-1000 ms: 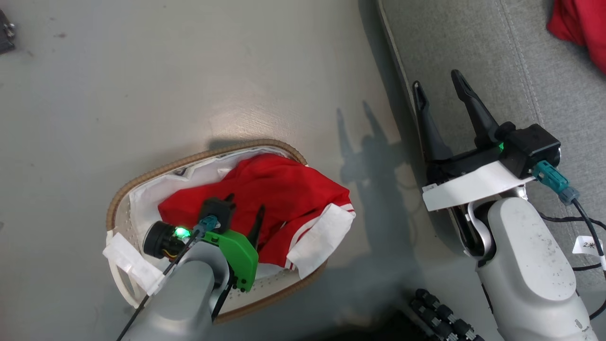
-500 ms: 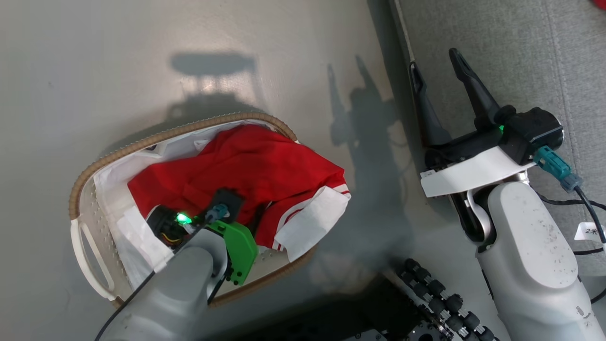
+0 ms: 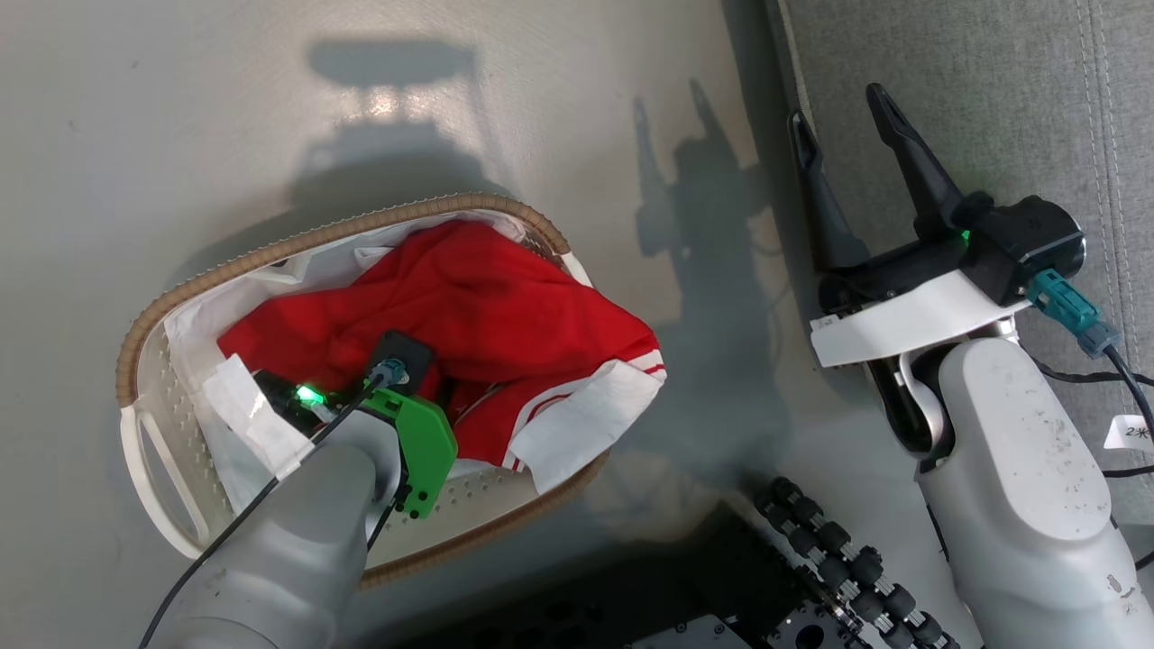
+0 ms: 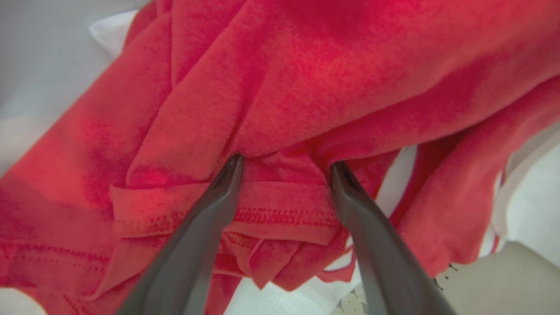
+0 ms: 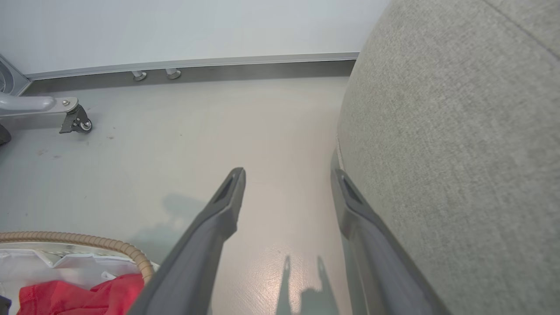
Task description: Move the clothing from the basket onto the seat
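Observation:
The basket [image 3: 270,252] stands on the floor with its white liner showing and the red garment with white trim [image 3: 505,306] heaped inside; its white panel [image 3: 586,424] hangs over the near rim. My left gripper [image 4: 284,164] is down in the basket and open. Both fingertips are pushed into the red folds, with a stitched hem between them. My right gripper [image 3: 843,117] hangs open and empty over the rounded edge of the grey seat [image 3: 992,90], its fingers [image 5: 227,197] beside the cushion [image 5: 459,131]. The plain red garment is out of view.
The basket sits on smooth grey floor [image 3: 180,108]. My base with black rollers [image 3: 829,559] is at the bottom edge. Cables [image 3: 1109,361] trail by the right forearm. A castor leg [image 5: 74,120] and a wall skirting [image 5: 197,70] lie beyond.
The head camera has shifted, so the plain red garment on the seat has left the picture. My left gripper has sunk deeper into the basket onto the red fabric. The right gripper has stayed open.

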Tool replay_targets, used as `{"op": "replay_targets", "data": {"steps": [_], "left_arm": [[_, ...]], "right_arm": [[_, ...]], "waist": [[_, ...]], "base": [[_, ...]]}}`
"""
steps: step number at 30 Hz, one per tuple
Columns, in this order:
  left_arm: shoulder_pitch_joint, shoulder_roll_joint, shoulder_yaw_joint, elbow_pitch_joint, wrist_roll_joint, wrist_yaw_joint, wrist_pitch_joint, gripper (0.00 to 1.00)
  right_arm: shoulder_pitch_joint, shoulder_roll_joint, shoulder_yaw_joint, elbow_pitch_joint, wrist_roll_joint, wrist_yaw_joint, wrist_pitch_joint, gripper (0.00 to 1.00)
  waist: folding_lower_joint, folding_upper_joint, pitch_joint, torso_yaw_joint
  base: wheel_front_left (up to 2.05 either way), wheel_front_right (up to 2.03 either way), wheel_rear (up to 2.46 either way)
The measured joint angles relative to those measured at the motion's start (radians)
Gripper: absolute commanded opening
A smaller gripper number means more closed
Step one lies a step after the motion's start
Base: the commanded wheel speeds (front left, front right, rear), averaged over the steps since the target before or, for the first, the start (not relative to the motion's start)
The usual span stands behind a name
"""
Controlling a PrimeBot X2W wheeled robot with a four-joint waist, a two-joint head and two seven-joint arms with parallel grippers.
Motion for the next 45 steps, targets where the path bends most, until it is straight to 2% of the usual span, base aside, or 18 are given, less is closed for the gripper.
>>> {"op": "replay_targets", "data": {"steps": [1, 10, 17, 23, 30, 45], "left_arm": [[-0.002, -0.001, -0.001, 0.001, 0.0, 0.0, -0.001, 0.0], [0.01, -0.005, 0.015, 0.007, -0.03, 0.014, -0.041, 0.0], [0.061, -0.003, 0.059, -0.031, -0.053, 0.029, -0.074, 0.0], [0.139, 0.012, 0.166, -0.193, -0.066, 0.063, -0.077, 0.0], [0.271, 0.012, 0.293, -0.341, -0.008, 0.066, -0.077, 0.0], [0.496, -0.017, 0.553, -0.614, 0.157, 0.016, -0.078, 0.0]], "right_arm": [[-0.003, 0.0, 0.0, 0.001, 0.0, 0.0, 0.0, 1.0], [-0.009, 0.012, 0.013, 0.017, 0.003, 0.0, 0.0, 1.0], [-0.004, 0.015, 0.018, 0.043, 0.011, 0.0, 0.0, 1.0], [0.025, 0.008, 0.009, 0.062, 0.014, 0.0, 0.0, 1.0], [0.077, 0.004, 0.009, 0.094, 0.02, 0.0, 0.0, 1.0], [0.2, -0.009, 0.004, 0.15, 0.03, 0.0, 0.0, 1.0]], "waist": [[0.0, 0.0, -0.002, 0.0], [0.0, 0.0, -0.054, -0.003], [-0.0001, 0.0, -0.136, -0.006], [-0.0001, 0.0, -0.226, 0.005], [-0.0002, 0.0, -0.337, 0.031], [-0.0002, 0.0, -0.578, 0.121]], "base": [[0.0, 0.0, 0.0], [0.0, 0.0, 0.0], [0.0, 0.0, 0.0], [0.0, 0.0, 0.0], [0.0, 0.0, 0.0], [0.0, 0.0, 0.0]]}}
